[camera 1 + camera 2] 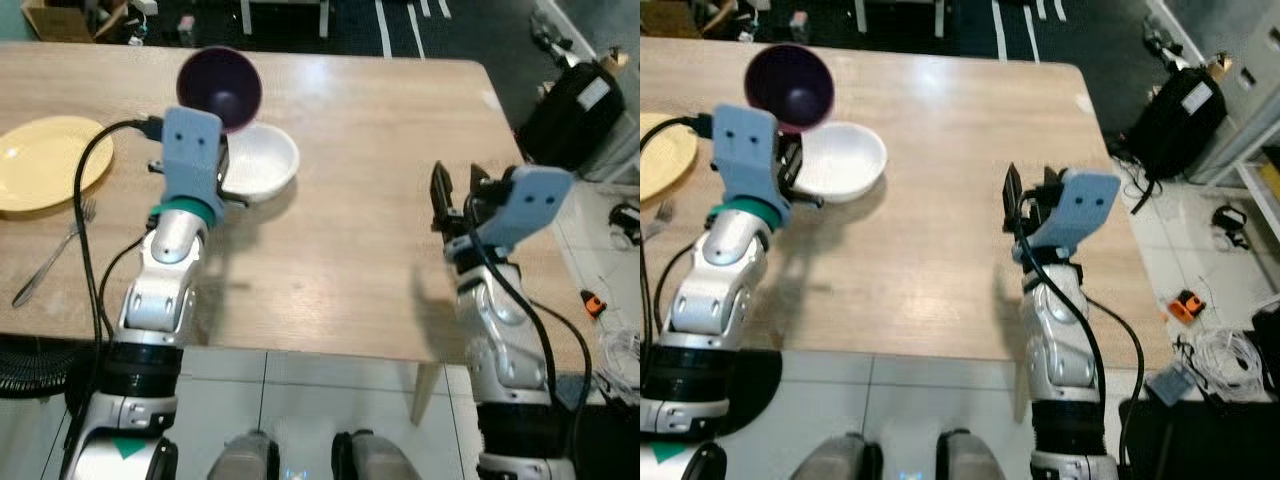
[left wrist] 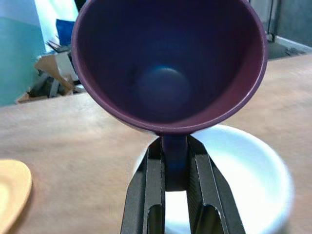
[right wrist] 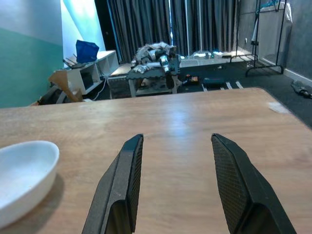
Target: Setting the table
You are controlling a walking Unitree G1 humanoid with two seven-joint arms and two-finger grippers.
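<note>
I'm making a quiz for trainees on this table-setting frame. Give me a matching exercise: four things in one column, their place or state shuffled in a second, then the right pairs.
Things:
1. purple cup
2. white bowl
3. fork
4. right gripper

Place or state:
A. open over bare wood
B. held by its handle in the left gripper
C. on the table below the cup
D. lying beside the yellow plate

Pairs: 1-B, 2-C, 3-D, 4-A

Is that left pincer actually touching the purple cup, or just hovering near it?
Touching. In the left wrist view the left pincer has its two black fingers pressed on either side of the purple cup's handle, holding the cup tilted above the white bowl.
</note>
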